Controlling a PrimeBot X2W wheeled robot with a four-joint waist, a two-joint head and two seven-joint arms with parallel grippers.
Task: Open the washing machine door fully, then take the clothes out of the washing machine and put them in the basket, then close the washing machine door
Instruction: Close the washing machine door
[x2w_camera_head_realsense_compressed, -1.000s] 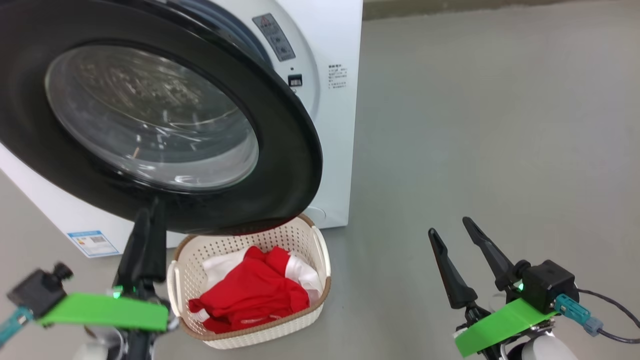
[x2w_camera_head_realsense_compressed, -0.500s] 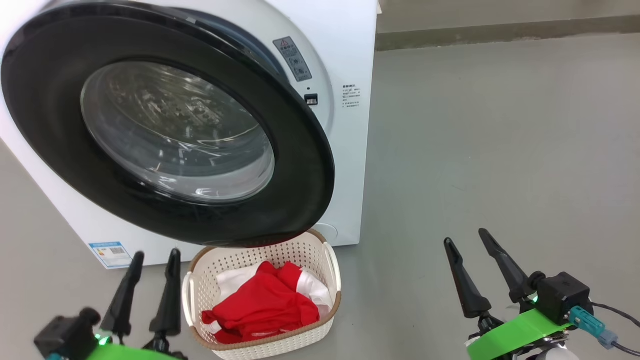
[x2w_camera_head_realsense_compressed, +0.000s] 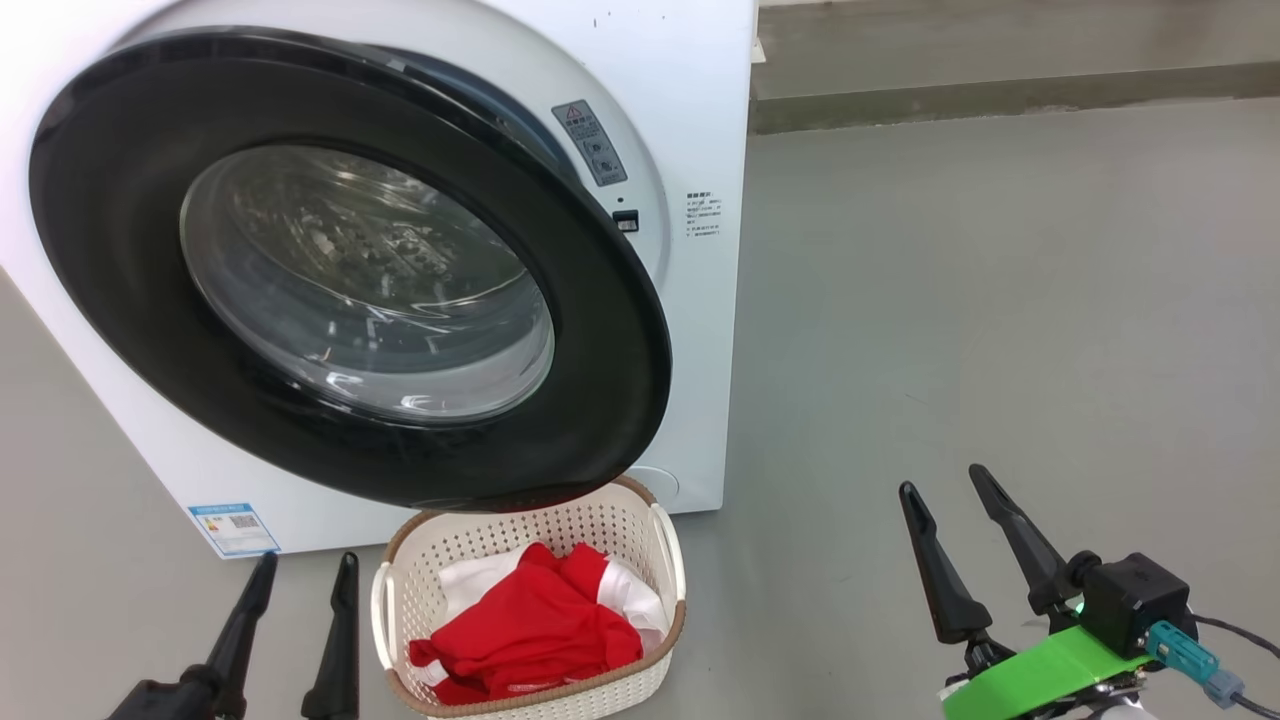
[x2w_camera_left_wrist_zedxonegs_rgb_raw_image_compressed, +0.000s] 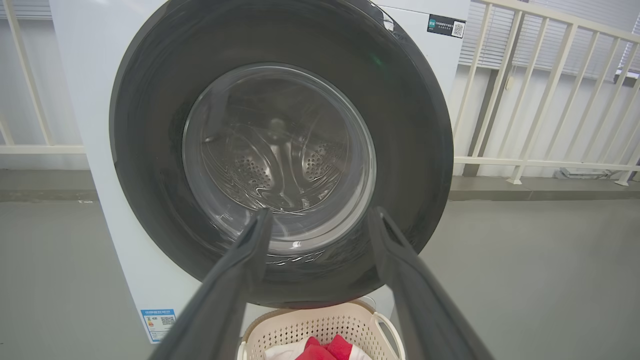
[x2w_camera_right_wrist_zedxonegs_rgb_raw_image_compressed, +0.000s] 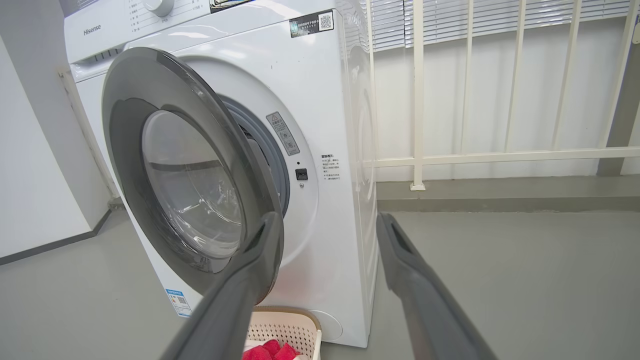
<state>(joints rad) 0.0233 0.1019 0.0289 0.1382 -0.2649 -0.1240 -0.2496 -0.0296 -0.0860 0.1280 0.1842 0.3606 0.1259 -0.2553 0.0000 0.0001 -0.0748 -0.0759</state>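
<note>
A white front-loading washing machine (x2w_camera_head_realsense_compressed: 700, 120) stands on a grey floor (x2w_camera_head_realsense_compressed: 1000, 300). The washing machine door (x2w_camera_head_realsense_compressed: 130, 250), round with a wide glossy black rim and a bulging clear glass window, hangs partly open. It is swung out from the machine's front, and the right wrist view shows a gap along its right edge. Through the glass the left wrist view shows the perforated steel drum.

On the floor directly in front of the machine sits the cream perforated basket (x2w_camera_head_realsense_compressed: 530, 530) with a brown woven-look rim and white side handles. From the head camera its back edge lies under the door's lower rim. The clothes (x2w_camera_head_realsense_compressed: 540, 630), crumpled red fabric over white, lie inside the basket.

The left tool (x2w_camera_head_realsense_compressed: 308, 560) is low, just left of the basket, its two dark fingers apart and holding nothing. The right tool (x2w_camera_head_realsense_compressed: 943, 480) is well to the right over bare floor, fingers also apart and empty. A blue-edged label (x2w_camera_head_realsense_compressed: 232, 528) marks the machine's lower front, and a pale railing (x2w_camera_right_wrist_zedxonegs_rgb_raw_image_compressed: 417, 100) stands behind.
</note>
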